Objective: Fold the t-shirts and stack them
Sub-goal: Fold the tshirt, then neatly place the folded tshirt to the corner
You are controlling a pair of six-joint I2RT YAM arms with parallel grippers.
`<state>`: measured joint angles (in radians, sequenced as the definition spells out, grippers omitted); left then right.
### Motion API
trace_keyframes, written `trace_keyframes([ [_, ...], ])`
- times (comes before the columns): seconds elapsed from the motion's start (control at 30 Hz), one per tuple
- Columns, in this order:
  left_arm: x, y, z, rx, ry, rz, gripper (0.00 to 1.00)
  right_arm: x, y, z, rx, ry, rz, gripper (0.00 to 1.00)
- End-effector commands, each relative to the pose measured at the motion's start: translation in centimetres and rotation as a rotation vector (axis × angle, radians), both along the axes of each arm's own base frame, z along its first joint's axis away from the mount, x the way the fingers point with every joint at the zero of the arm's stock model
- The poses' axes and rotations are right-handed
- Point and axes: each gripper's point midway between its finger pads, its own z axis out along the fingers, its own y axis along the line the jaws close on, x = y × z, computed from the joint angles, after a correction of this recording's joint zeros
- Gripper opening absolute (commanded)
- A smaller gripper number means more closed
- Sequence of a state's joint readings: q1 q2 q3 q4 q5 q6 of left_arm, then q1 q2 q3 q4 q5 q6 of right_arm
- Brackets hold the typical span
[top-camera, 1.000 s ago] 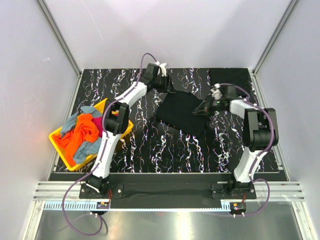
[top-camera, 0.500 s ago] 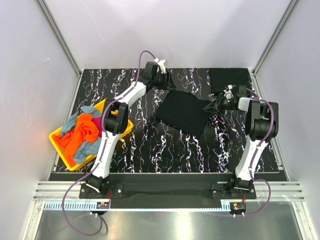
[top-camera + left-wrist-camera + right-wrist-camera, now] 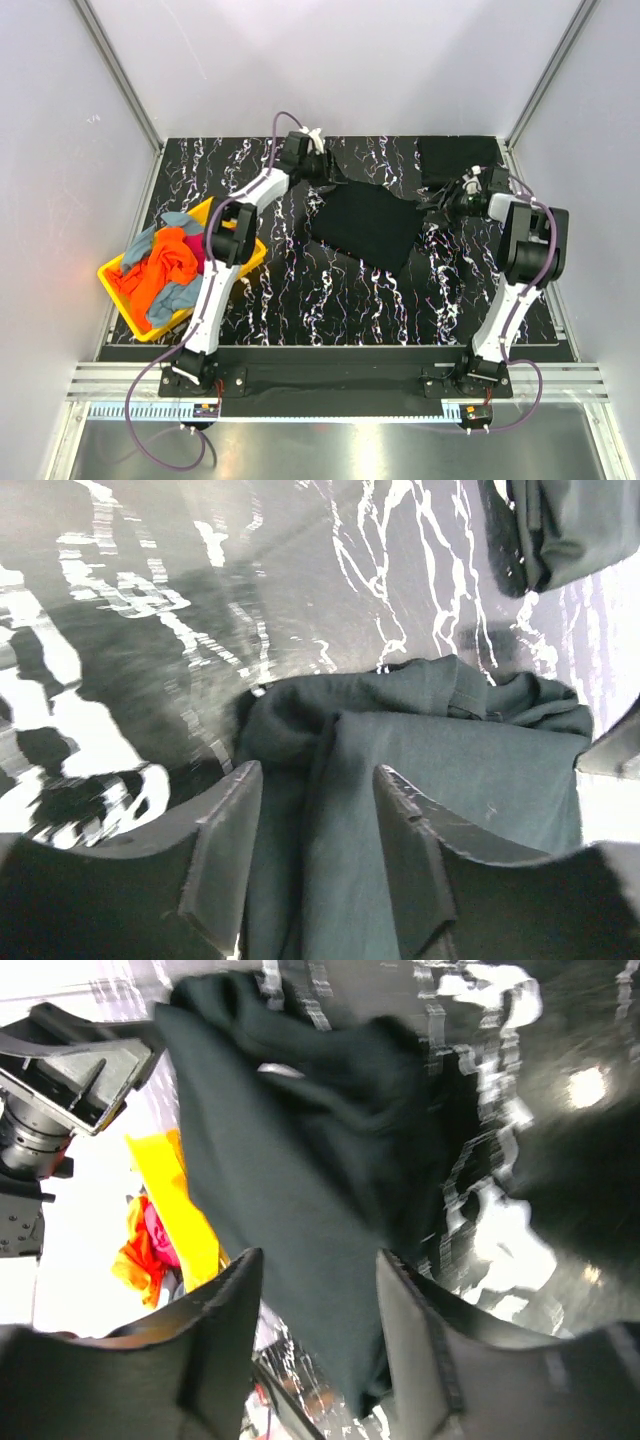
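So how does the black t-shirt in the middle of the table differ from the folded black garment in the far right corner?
The black t-shirt is spread out and loosely creased; the folded black garment is a compact rectangle. The t-shirt covers more table. The t-shirt has the part-open left gripper and right gripper at two ends; the folded garment lies untouched. Both are dark fabric on the black marbled table.
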<state>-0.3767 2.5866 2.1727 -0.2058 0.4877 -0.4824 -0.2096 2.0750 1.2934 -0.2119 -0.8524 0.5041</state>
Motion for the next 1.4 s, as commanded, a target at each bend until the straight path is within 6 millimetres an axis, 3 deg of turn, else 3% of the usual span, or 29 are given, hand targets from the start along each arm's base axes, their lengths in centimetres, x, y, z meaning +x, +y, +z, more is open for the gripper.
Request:
trace_keyframes([
  [0.0, 2.0, 3.6, 13.2, -0.116, -0.196, 0.053, 0.55, 0.4, -0.6, 6.3, -0.075, -0.142, -0.034, 0.59],
  [0.07, 1.4, 4.7, 15.9, -0.151, -0.204, 0.049, 0.55, 0.1, -1.2, 5.6, -0.129, -0.132, -0.059, 0.63],
  [0.1, 0.6, 5.4, 18.3, -0.167, -0.228, 0.046, 0.55, -0.7, -1.1, 4.8, -0.129, -0.11, -0.06, 0.68],
  [0.17, -1.1, 5.7, 20.3, -0.163, -0.252, 0.0, 0.55, -1.1, -1.1, 4.3, -0.142, -0.1, -0.07, 0.8],
  [0.2, -2.4, 5.9, 22.3, -0.156, -0.276, -0.015, 0.55, -1.3, -1.1, 3.9, -0.156, -0.095, -0.071, 0.8],
  [0.3, -6.1, 6.7, 23.0, -0.129, -0.245, -0.052, 0.55, -0.5, -2.1, 3.1, -0.226, -0.098, -0.077, 0.85],
  [0.33, -7.2, 6.9, 22.6, -0.117, -0.224, -0.06, 0.55, -0.3, -2.7, 2.4, -0.263, -0.088, -0.08, 0.87],
  [0.37, -8.5, 7.3, 20.7, -0.095, -0.184, -0.071, 0.55, 0.4, -3.0, 2.8, -0.281, -0.101, -0.079, 0.9],
  [0.4, -9.8, 7.7, 21.9, -0.094, -0.205, -0.079, 0.55, 0.6, -3.2, 2.0, -0.289, -0.085, -0.072, 0.94],
  [0.5, -12.9, 8.5, 19.8, -0.053, -0.152, -0.098, 0.55, 1.7, -3.4, 1.3, -0.307, -0.102, -0.042, 0.97],
  [0.7, -17.7, 9.9, 17.3, 0.007, -0.077, -0.144, 0.54, 2.7, -1.5, -0.9, -0.315, -0.107, 0.056, 0.98],
  [0.77, -19.0, 9.9, 16.5, 0.001, -0.046, -0.134, 0.54, 2.3, -1.0, -2.0, -0.339, -0.08, 0.074, 0.98],
  [0.8, -20.1, 9.1, 17.3, -0.004, -0.076, -0.162, 0.54, 2.0, -0.5, -2.6, -0.365, -0.075, 0.092, 0.98],
  [0.9, -22.8, 8.0, 16.8, 0.018, -0.083, -0.207, 0.55, 2.0, 0.1, -2.7, -0.395, -0.085, 0.115, 0.98],
  [1.1, -26.0, 6.3, 15.1, 0.063, -0.083, -0.282, 0.55, 2.2, -0.2, -3.6, -0.465, -0.046, 0.132, 0.95],
  [1.37, -27.4, 5.8, 15.0, 0.044, -0.081, -0.329, 0.55, 1.6, -0.6, -4.3, -0.504, -0.011, 0.251, 0.94],
])
